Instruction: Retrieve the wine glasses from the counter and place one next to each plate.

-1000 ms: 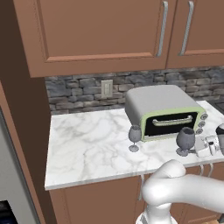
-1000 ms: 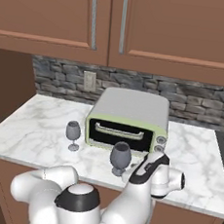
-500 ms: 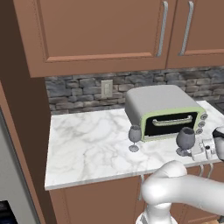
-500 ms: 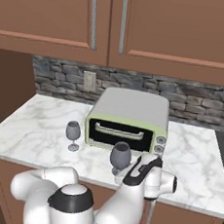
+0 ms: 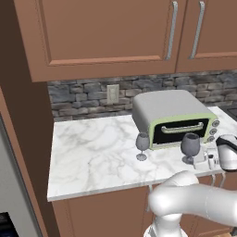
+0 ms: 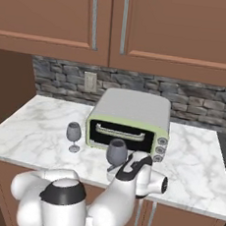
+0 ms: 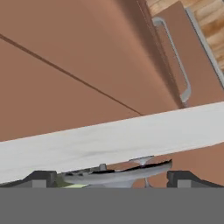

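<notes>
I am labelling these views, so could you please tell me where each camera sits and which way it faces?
Left base view: behind-left, facing the counter; white arm lower right.
Right base view: behind-right, same counter; arm lower left, open tool at the nearer wine glass.
Hand view: looks along the tool at the counter edge.
Both base views share the toaster oven and the glasses.

Brown wooden cupboards [image 5: 106,34] with metal handles [image 6: 94,16] are hanging above a grey stone backsplash [image 5: 88,95] carrying a pale wall socket [image 5: 112,93], while lower cupboard fronts [image 7: 65,78] are standing beneath.
</notes>
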